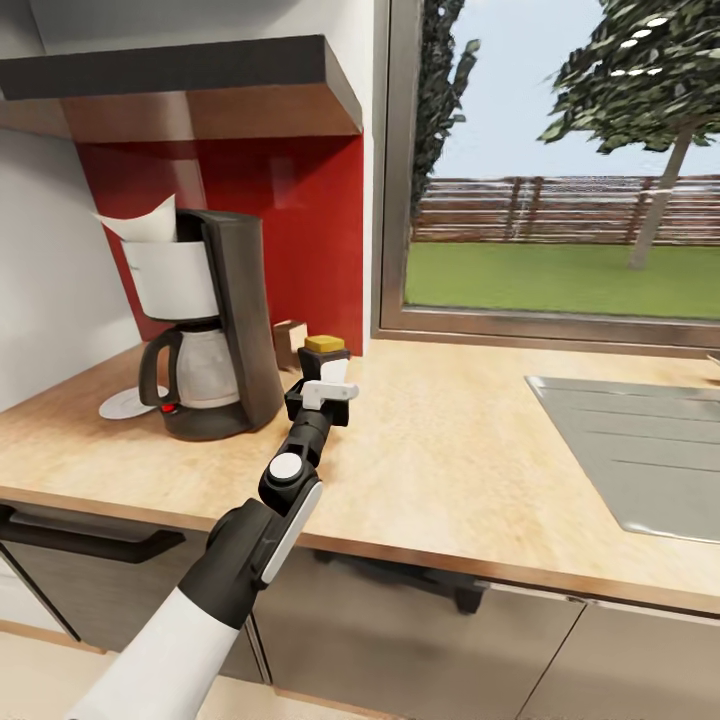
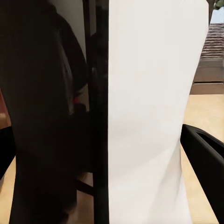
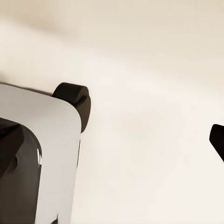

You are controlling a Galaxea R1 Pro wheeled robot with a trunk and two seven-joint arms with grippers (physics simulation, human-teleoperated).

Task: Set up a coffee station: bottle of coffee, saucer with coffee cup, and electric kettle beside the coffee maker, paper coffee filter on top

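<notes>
The black coffee maker [image 1: 215, 325] stands on the light wooden countertop [image 1: 450, 440], with the paper coffee filter [image 1: 142, 222] sticking up from its top. The white saucer [image 1: 122, 403] lies flat beside its far left side. Just right of the machine stands the bottle of coffee [image 1: 324, 345], dark with a tan cap. My left gripper [image 1: 322, 378] is shut around it. Close up, the bottle's white label [image 2: 144, 116] sits between black fingers [image 2: 205, 158]. A dark fingertip [image 3: 217, 139] of my right gripper shows over a pale surface. The coffee cup and electric kettle are out of view.
A small brown block [image 1: 289, 342] sits behind the bottle against the red wall panel. A dark board with a wooden underside [image 1: 200, 90] juts out above the machine. A steel sink [image 1: 640, 450] takes up the counter's right end, below a window [image 1: 560, 170].
</notes>
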